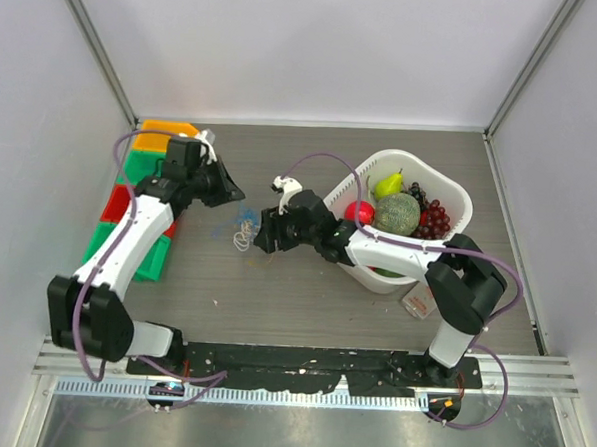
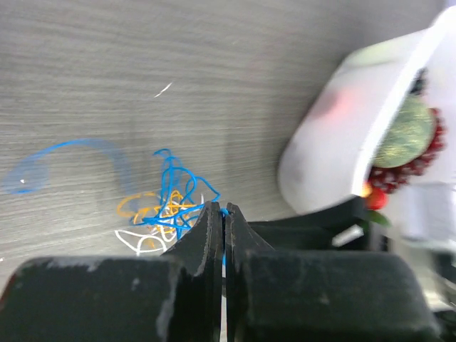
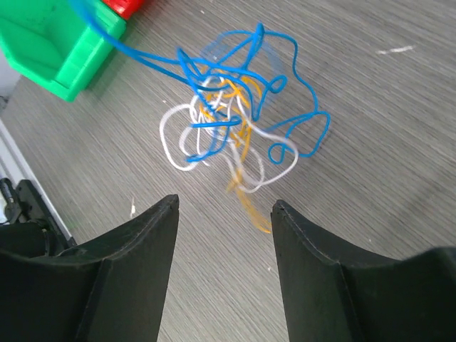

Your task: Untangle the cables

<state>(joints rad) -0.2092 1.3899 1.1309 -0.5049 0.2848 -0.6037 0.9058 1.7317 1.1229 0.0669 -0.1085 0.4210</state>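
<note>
cables (image 1: 245, 226) hang as a small loose clump above the grey wood-grain table (image 1: 304, 304), between the two grippers and just left of the white basket (image 1: 437, 168). seen from the right wrist, the clump is a knot of very thin wires. blue loops sit on the outside and top, white loops low on either side, and an orange-tan strand threads through the middle and trails down toward the camera. one blue strand runs off up and left, blurred, past the green bin (image 3: 50, 50). the left gripper (image 2: 223, 211) is clenched, its fingers pressed together with a bit of blue wire caught at the tips, at the right edge of the clump in its own view. the right gripper (image 3: 224, 203) stands released, its fingers spread wide with nothing between them, pointing at the clump from just beside it.
</note>
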